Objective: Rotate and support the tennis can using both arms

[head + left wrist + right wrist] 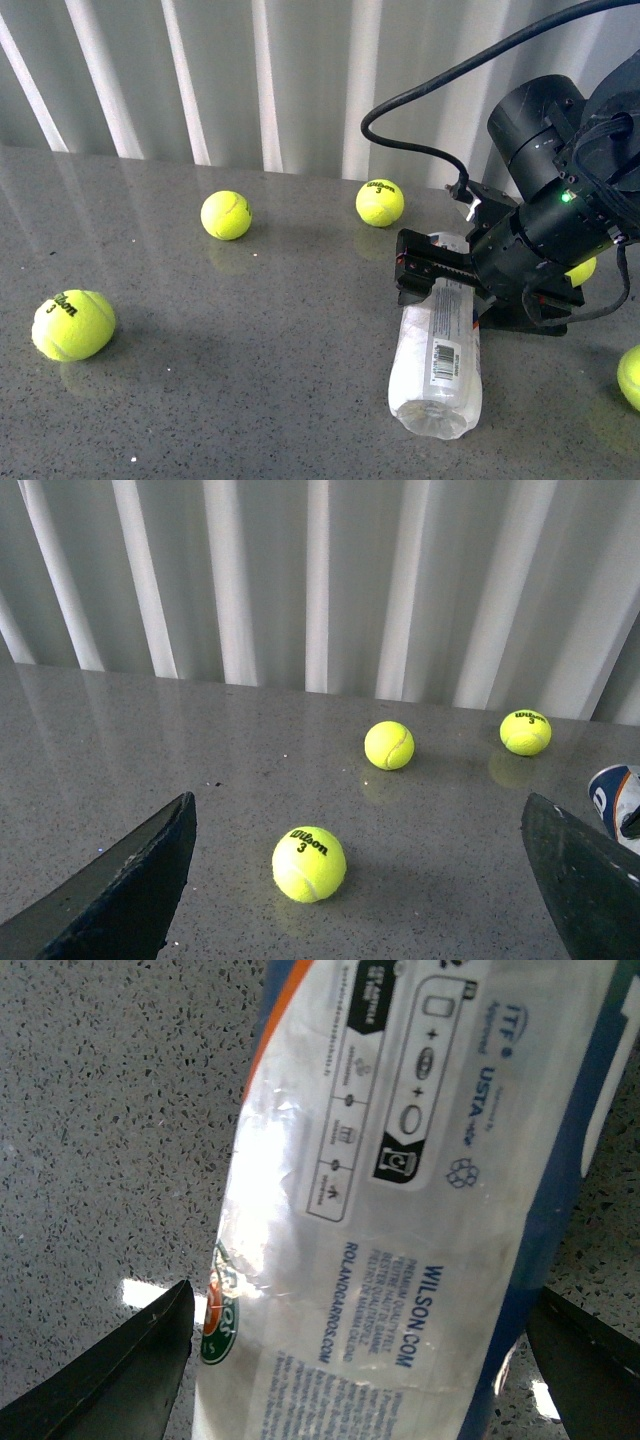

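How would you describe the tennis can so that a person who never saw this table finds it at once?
On the grey table, look to the right side, below the black right claw. The tennis can lies there on its side. It is the only long tube, pale with a barcode label, whereas the things around it are round yellow-green balls.

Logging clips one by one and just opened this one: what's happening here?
The right arm's black gripper straddles the clear plastic tennis can with the blue-white label, which lies on its side on the grey speckled table. Its jaws are open, one finger on either side. The left gripper hangs open over the table, holding nothing, with yellow-green tennis balls scattered around.
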